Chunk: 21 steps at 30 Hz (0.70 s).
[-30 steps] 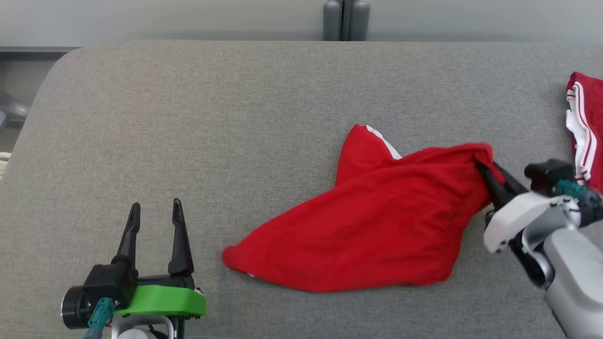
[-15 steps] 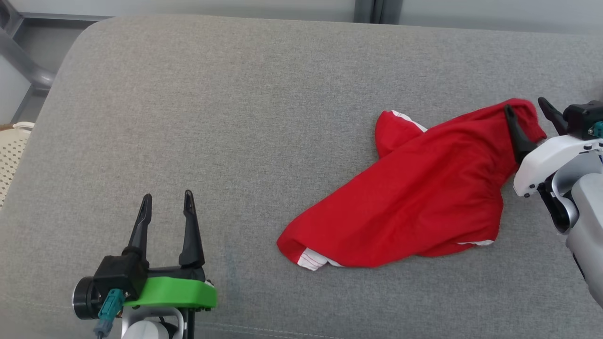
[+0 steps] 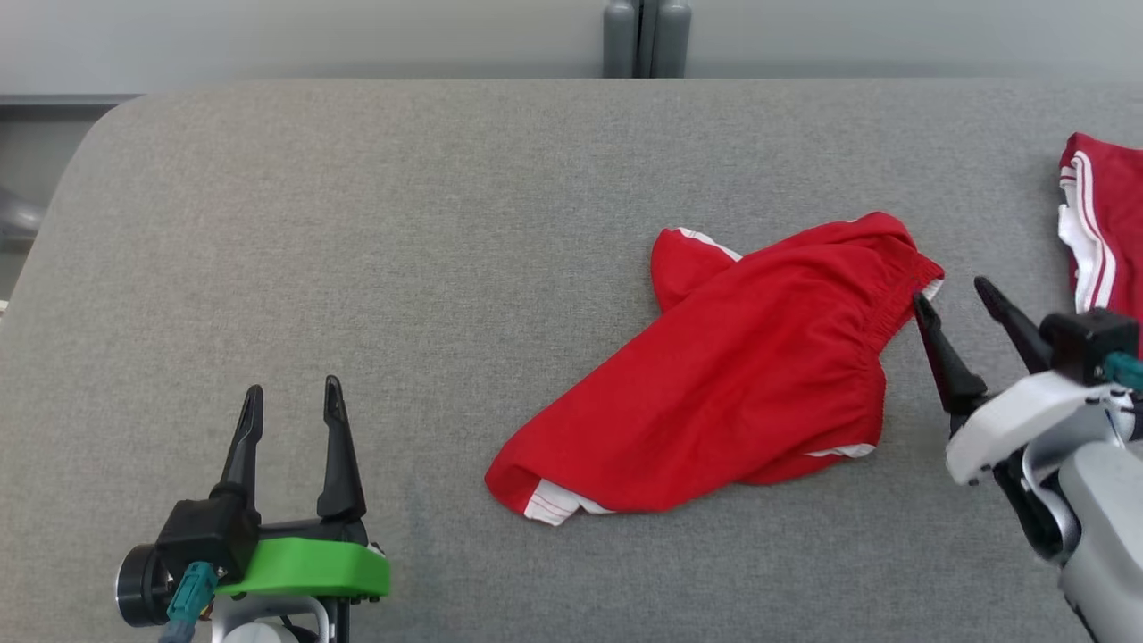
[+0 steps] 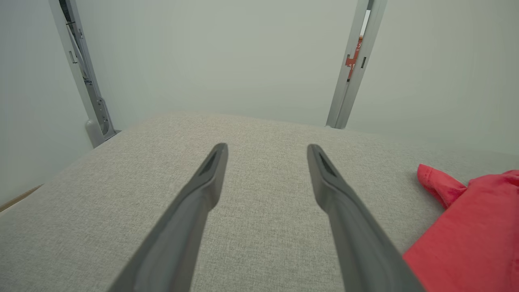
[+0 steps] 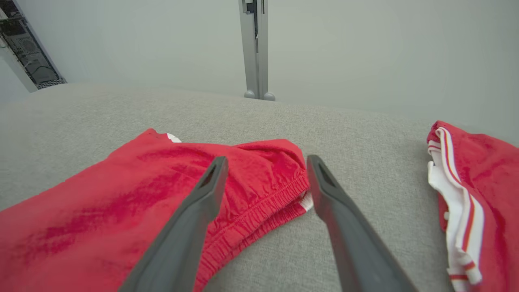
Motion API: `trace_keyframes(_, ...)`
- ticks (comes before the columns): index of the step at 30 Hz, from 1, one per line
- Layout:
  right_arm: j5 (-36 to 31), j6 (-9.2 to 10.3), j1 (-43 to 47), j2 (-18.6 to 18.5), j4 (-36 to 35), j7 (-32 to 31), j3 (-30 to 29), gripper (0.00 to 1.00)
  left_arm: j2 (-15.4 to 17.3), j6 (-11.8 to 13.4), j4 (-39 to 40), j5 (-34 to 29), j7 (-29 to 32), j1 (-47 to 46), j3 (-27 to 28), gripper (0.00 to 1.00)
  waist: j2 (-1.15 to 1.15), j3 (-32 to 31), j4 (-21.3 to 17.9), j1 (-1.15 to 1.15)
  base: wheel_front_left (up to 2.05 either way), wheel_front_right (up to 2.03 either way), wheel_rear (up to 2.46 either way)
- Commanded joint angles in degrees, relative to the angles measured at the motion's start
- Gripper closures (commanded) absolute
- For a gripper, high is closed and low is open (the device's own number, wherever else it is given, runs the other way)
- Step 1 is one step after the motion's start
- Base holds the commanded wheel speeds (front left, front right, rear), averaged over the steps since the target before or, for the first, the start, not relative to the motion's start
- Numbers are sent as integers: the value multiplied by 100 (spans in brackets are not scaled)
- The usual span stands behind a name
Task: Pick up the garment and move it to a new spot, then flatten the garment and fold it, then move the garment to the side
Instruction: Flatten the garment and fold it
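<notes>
Item: one pair of red fabric shorts with an elastic waistband and white trim, lying crumpled and unfolded right of centre on the grey fabric-covered table; waistband end toward the far right, a white-edged leg opening toward the near left, a second leg lobe bunched at the far side. Adjacent: right claw, two long dark fingers spread wide apart and holding nothing, tips just beside the waistband corner; in the right wrist view this claw straddles the waistband edge of the shorts, contact not determinable. Left claw, fingers parted and empty, over bare table at the near left, well apart from the shorts; confirmed parted in the left wrist view, shorts at lower right. Further: second red garment with white stripes at the table's right edge, apart from the shorts. Beyond: grey metal post against a pale wall.
</notes>
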<state>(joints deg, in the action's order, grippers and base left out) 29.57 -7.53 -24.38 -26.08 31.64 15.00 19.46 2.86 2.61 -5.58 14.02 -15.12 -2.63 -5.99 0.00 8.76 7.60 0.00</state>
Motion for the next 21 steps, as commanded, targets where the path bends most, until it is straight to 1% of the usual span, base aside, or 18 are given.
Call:
trace_keyframes(1,15,10,312,-23,-214,20,-13,0,9,1,27,-30,1,86,16,0,0,-107,-124,0,0,0,0)
trace_keyframes(6,18,10,1192,-4,-861,21,-26,0,9,3,53,-24,1,124,20,0,0,-125,-188,0,0,0,0)
trace_keyframes(10,55,10,1656,43,-1165,20,128,0,9,0,62,-25,1,132,13,0,0,-112,-211,0,0,0,0)
trace_keyframes(14,32,10,1717,19,-1192,7,320,0,9,-15,66,-25,1,63,-53,0,0,-38,-160,0,0,0,0)
trace_keyframes(21,46,10,1431,-55,-870,-13,697,0,10,3,51,-14,1,-47,-112,0,0,88,48,0,0,0,0)
